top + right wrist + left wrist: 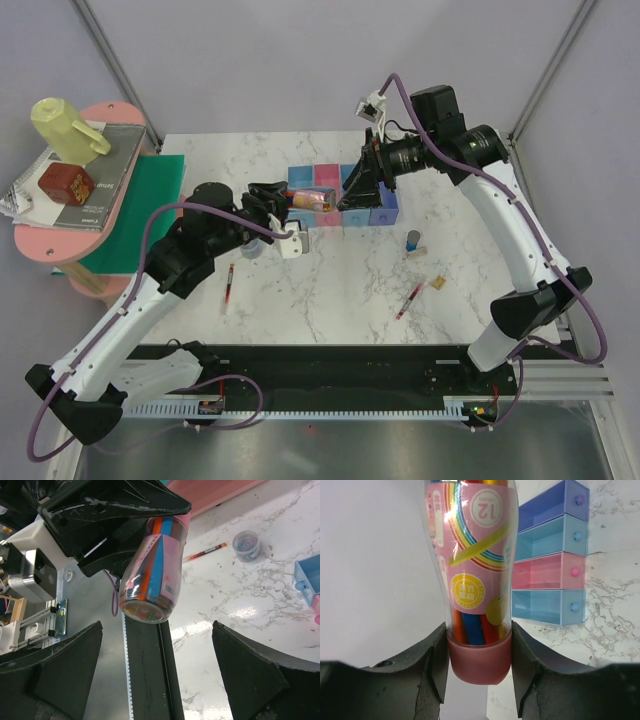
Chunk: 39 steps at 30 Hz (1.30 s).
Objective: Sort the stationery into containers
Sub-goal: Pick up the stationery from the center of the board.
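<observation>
- Pinching the pink tube (476, 555) by its capped end, the left gripper (479, 650) has both fingers pressed flat on the cap.
- We see the tube held in the air near the middle of the table's far edge, above the row of bins (550, 570).
- Its long axis points away from the left gripper, straight at the right gripper (156, 630).
- The right jaws stand spread and empty, facing the tube's free end, not touching it.
- We judge the right arm nearer that free end.
</observation>
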{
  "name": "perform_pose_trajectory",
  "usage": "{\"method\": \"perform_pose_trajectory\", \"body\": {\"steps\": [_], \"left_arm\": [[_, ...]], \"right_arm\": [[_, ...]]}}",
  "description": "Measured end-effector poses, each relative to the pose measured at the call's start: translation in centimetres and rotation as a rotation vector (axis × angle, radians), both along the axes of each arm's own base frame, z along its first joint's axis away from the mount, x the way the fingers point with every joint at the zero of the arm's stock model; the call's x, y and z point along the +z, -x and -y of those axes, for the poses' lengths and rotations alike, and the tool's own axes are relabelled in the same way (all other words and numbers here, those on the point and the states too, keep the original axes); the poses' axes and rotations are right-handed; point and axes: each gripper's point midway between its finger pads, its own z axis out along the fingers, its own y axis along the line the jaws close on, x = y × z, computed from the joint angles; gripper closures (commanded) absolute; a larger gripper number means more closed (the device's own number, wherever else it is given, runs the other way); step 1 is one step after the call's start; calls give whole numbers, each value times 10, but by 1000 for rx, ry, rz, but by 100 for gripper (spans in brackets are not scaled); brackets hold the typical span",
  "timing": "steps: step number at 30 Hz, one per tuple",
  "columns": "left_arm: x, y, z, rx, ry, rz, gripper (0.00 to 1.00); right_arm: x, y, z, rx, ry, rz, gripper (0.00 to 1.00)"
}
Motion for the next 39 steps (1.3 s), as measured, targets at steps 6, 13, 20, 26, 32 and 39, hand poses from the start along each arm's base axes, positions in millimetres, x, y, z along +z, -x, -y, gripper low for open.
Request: {"method": "perform_pose_trajectory", "body": {"steps": [6, 13, 20, 26, 32, 39], "left_arm": [[-3, -2, 2, 3, -7, -5, 98], [-13, -12, 4, 26, -31, -25, 98], [-11, -19, 6, 43, -27, -21, 98], [2, -24, 8, 51, 3, 2, 98], [4, -25, 6, 65, 2, 10, 98], [-1, -13, 2, 13, -49, 73, 98]], "right_arm": [[-8, -7, -10, -4, 19, 0, 2], [-12, -11, -21, -1, 27, 11, 2], [-17, -17, -31, 4, 33, 19, 2], [-29, -29, -38, 2, 46, 1, 2], [-34, -35, -44, 9, 50, -11, 2], [-34, -22, -55, 47, 51, -8, 2]]}}
